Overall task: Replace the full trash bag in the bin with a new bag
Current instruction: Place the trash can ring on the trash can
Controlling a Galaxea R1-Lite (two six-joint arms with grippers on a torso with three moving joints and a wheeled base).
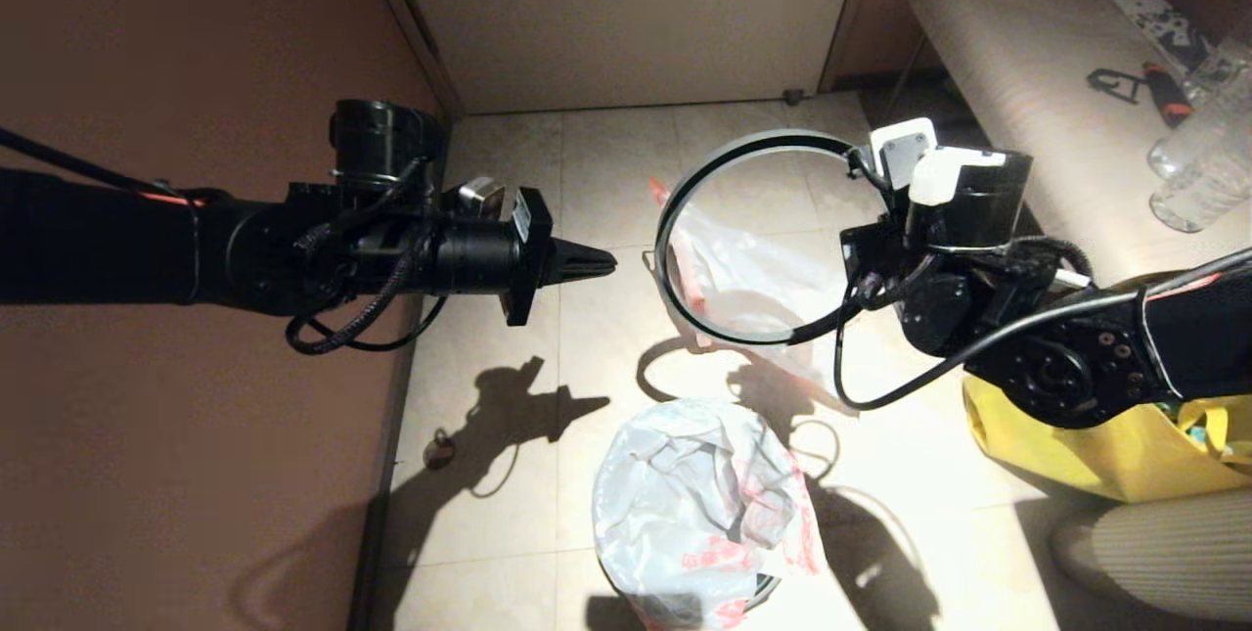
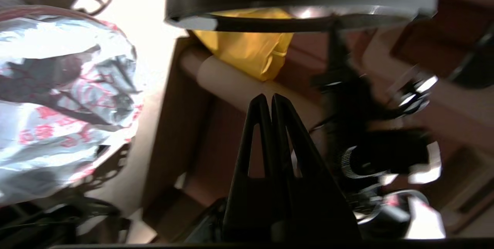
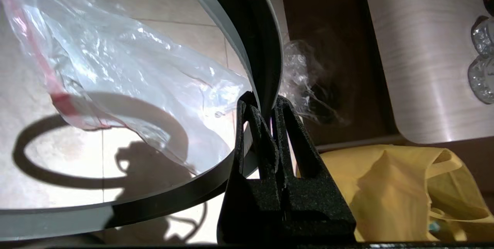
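Observation:
My right gripper point(image 3: 266, 106) is shut on the thin grey hoop point(image 1: 685, 201) of the bin and holds it in the air, tilted, above the floor. The new bag point(image 1: 753, 284), see-through with orange-pink strips, lies on the tiles below and shows through the hoop. It also appears in the right wrist view as the new bag point(image 3: 135, 79). The full trash bag point(image 1: 694, 514), milky white with red characters, is draped over the bin, of which only a dark sliver point(image 1: 765, 590) shows. My left gripper point(image 1: 599, 264) is shut and empty, hovering left of the hoop.
A yellow tote bag point(image 1: 1076, 460) stands on the floor under my right arm. A pale bench point(image 1: 1017, 54) with clear bottles point(image 1: 1203, 161) runs along the right. A brown wall point(image 1: 196, 416) closes the left side. A small dark object point(image 1: 437, 450) lies by it.

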